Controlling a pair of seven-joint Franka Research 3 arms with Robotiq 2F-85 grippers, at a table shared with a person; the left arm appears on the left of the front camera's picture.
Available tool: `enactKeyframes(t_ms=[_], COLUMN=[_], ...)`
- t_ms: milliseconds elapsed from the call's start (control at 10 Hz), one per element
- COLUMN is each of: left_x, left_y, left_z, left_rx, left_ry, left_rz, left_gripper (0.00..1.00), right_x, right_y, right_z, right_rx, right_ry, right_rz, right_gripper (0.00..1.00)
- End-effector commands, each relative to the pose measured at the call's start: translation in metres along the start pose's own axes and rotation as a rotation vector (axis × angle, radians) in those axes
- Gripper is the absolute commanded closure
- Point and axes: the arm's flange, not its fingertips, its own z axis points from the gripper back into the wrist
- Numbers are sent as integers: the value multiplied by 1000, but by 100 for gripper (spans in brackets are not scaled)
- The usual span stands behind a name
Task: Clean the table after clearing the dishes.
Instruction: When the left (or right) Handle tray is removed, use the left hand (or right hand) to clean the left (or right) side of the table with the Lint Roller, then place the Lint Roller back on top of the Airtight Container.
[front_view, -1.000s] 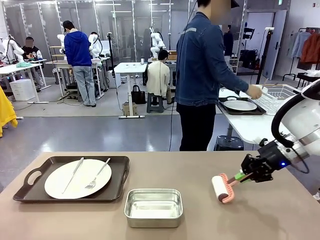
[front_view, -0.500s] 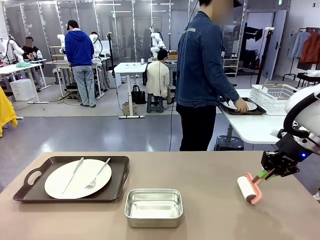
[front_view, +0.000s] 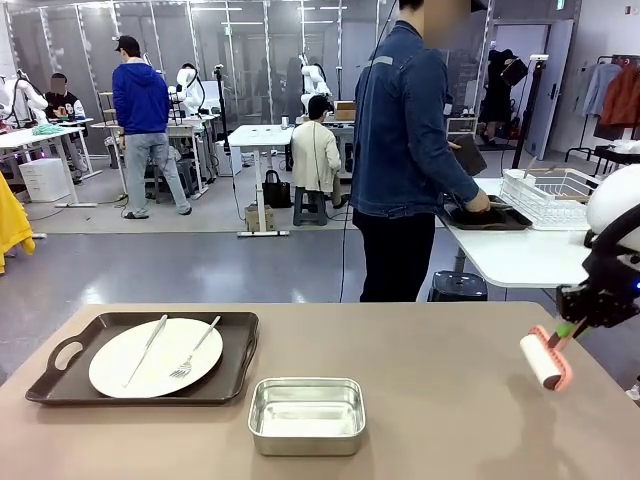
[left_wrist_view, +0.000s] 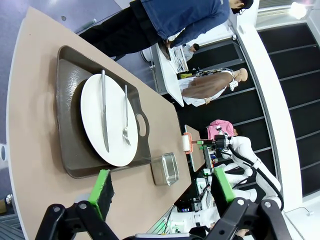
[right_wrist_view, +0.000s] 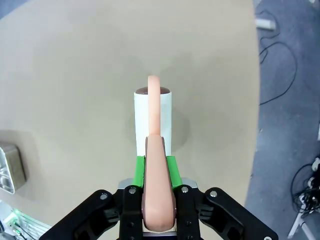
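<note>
On the brown table at the left lies a dark handled tray with a white plate, a knife and a fork on it. From above, the left wrist view looks down on the same plate, and my left gripper is open with nothing between its green pads. My right gripper is shut on the pink handle of a white lint roller at the table's right edge. In the right wrist view the roller is held above the table ahead of my right gripper.
A small steel pan stands near the front middle of the table. A person in a denim jacket stands at the far side, hands on a second dark tray on a white table next to a white dish rack.
My right gripper has carried the roller rightward above the table, from right of the middle to the right edge. The person has taken the plate off the second tray.
</note>
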Motion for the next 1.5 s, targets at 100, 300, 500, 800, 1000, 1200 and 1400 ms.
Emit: enactKeyframes(t_ms=[100, 300, 500, 800, 1000, 1200, 1400], left_x=[-2, -2, -2, -2, -2, -2, -2], left_y=[-1, -1, -1, -1, -1, -1, -1], left_z=[3, 3, 3, 3, 3, 3, 3], left_rx=[0, 0, 0, 0, 0, 0, 0], left_ry=[9, 9, 9, 9, 9, 9, 9], left_rz=[-13, -13, -13, -13, -13, -13, -13], left_gripper=[0, 0, 0, 0, 0, 0, 0], right_x=[-20, -29, -11, -11, -11, -11, -11], right_y=[24, 33, 20, 20, 20, 20, 20], right_z=[57, 62, 65, 65, 65, 65, 65], right_rx=[-38, 7, -18, -18, -18, -18, -18], right_ry=[-98, -96, -111, -111, -111, -111, -111], right_rz=[26, 51, 58, 58, 58, 58, 58], right_gripper=[80, 80, 80, 80, 80, 80, 80])
